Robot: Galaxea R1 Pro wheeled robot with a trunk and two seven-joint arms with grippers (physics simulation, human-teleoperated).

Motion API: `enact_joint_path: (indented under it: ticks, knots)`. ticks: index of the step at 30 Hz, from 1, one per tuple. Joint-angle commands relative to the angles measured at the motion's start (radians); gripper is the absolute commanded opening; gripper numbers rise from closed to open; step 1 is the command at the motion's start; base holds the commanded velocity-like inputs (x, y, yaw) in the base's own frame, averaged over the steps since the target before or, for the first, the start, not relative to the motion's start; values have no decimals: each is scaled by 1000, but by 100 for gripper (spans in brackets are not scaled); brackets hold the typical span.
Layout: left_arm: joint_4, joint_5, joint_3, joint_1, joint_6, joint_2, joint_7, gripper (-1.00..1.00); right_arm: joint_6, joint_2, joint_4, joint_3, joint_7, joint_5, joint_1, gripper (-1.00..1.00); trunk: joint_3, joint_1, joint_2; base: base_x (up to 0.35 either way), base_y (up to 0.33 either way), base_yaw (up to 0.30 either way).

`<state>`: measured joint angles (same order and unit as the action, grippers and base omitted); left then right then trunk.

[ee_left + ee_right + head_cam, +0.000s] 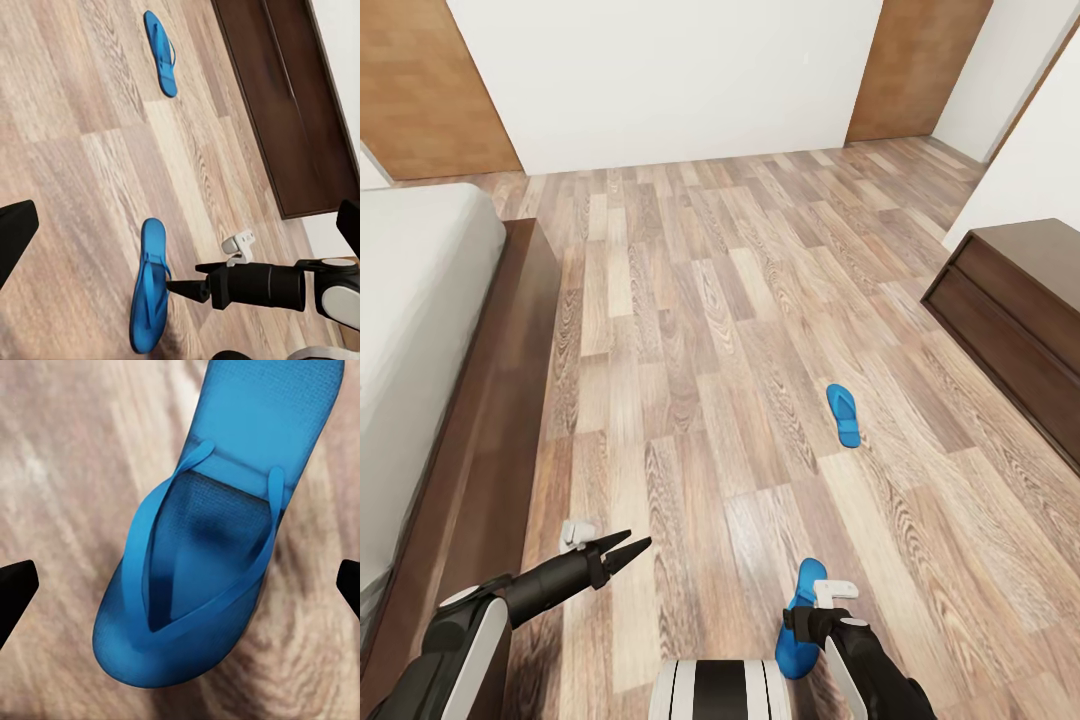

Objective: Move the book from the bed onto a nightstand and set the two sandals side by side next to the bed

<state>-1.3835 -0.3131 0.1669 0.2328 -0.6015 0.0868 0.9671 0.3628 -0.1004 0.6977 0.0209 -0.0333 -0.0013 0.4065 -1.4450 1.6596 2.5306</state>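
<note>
Head view
Right claw (797,622): low over the plank floor (700,330), pointing down at the near sandal (800,630); from here I cannot tell how far my fingers are spread.
Near sandal: bright blue, flat on the floor directly under my right claw, partly covered by my wrist.
Far sandal (843,414): blue, flat on the floor, well ahead of my right claw and a little to its right, well apart from the near one.
Left claw (622,553): black fingers parted in a narrow V, holding nothing, off to the left of my right claw.
Bed (490,440): dark wooden frame with pale mattress, beyond my left claw on the left side.
Long dark cabinet (1015,320): against the wall, well to the right of my right claw, past the far sandal.

Left wrist view
Right claw (171,286): black tip just over the near sandal (148,285), at its strap side.
Far sandal (162,52): well beyond, near the cabinet (300,112).

Right wrist view
Right claw fingers (13,592): spread wide, one black tip at either side of the sandal (202,547), neither touching it.
Sandal: straps up, lying on the floor between my fingers.
</note>
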Motion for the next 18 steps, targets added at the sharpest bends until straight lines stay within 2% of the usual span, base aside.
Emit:
enact_joint_path:
  ticks: [1, 18]
  knots:
    - [0, -5, 0, 0, -8, 0, 1, 100, 5, -1, 2, 2, -2, 0, 0, 100, -1, 0, 0, 0, 8, 0]
    - [1, -6, 0, 0, -7, -1, 0, 100, 5, -1, 2, 2, -2, 0, 0, 100, -1, 0, 0, 0, 2, 0]
